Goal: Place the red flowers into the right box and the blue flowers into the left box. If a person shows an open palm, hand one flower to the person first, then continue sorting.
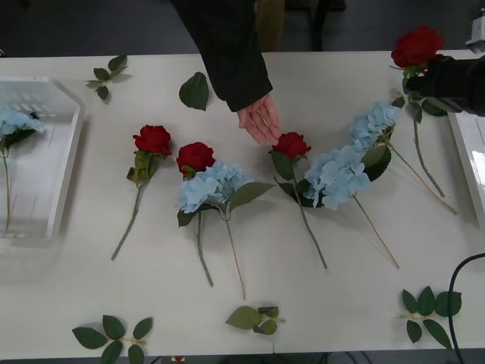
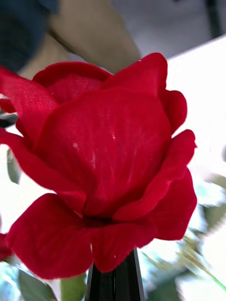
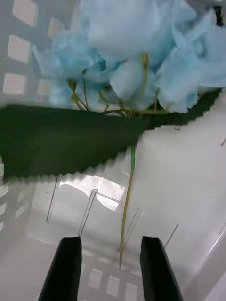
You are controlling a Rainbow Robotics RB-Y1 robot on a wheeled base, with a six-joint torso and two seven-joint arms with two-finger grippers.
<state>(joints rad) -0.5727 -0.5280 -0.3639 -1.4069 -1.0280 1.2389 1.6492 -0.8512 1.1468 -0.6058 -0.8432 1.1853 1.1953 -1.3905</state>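
Front view, bench: three deep red fabric roses on thin green stems lie on the white bench, at and; pale sky-blue fabric hydrangeas lie among them at and
Front view, person: a bare hand from a dark sleeve reaches down, fingers just beside the rightmost rose on the bench; whether the palm is offered open I cannot tell
Front view, right claw: the dark right claw hangs at the far right above the bench and carries a fourth red rose, stem dangling, near the white plastic tray-like right box
Front view, left box: the white slotted plastic basket already holds a blue hydrangeas cluster
Front view, risk: if the hand is a request, dropping the rose in the tray first would skip the handover; the long hanging stem could also snag the hydrangea beneath it
Right wrist view, grip: black fingers pinch together just under the bloom, clamping the rose
Right wrist view, risk: a hold so close to the head may let the stem swing or slip free
Left wrist view, left claw: black fingers stand spread with nothing between them, the left claw over the basket floor, the hydrangea and its broad leaf lying inside
Left wrist view, risk: rising carelessly could catch the thin stem and drag the flower out
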